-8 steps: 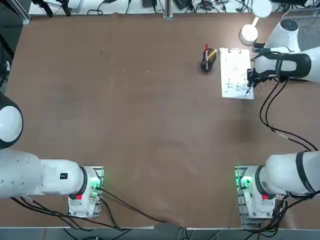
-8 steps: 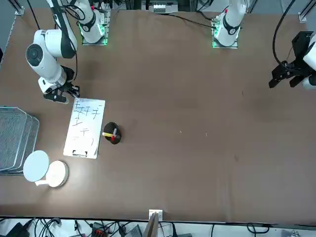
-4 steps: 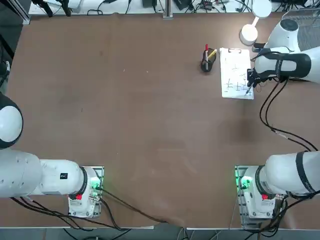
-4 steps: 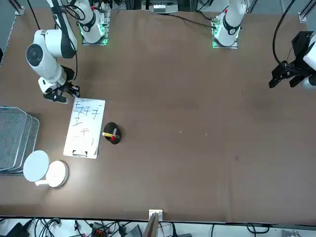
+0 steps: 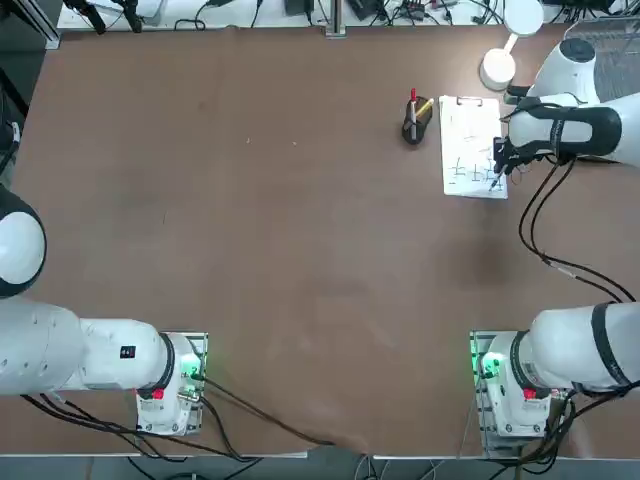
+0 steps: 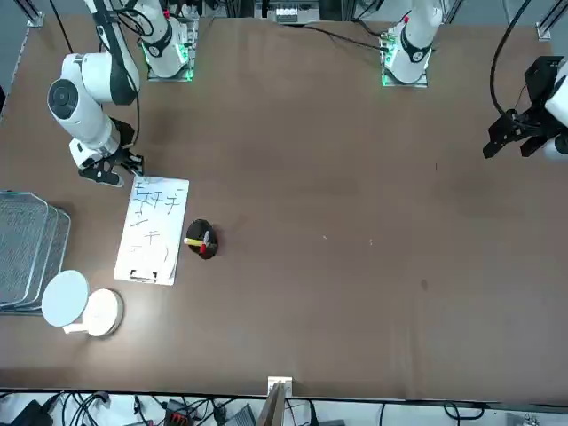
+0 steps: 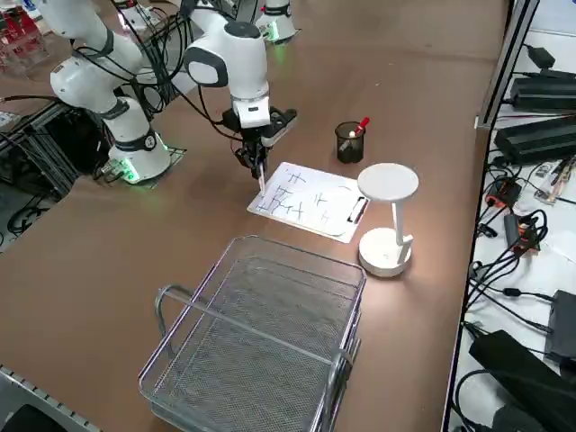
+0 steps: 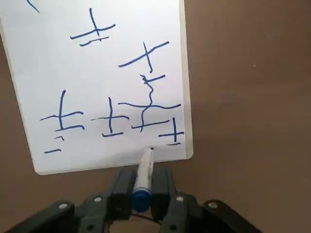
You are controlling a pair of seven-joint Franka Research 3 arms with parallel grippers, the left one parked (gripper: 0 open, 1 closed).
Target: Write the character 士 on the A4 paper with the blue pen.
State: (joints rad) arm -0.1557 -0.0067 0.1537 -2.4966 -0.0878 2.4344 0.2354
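One gripper [image 8: 144, 187] around one pen [image 8: 144, 174], one sheet [image 8: 97, 97].

Your right arm [image 5: 580, 128] bends at its elbow over the table's far right, wrist lowered. At its end, your right gripper [image 8: 143, 187] hangs there pointing downward, its jaws closed in a grip.
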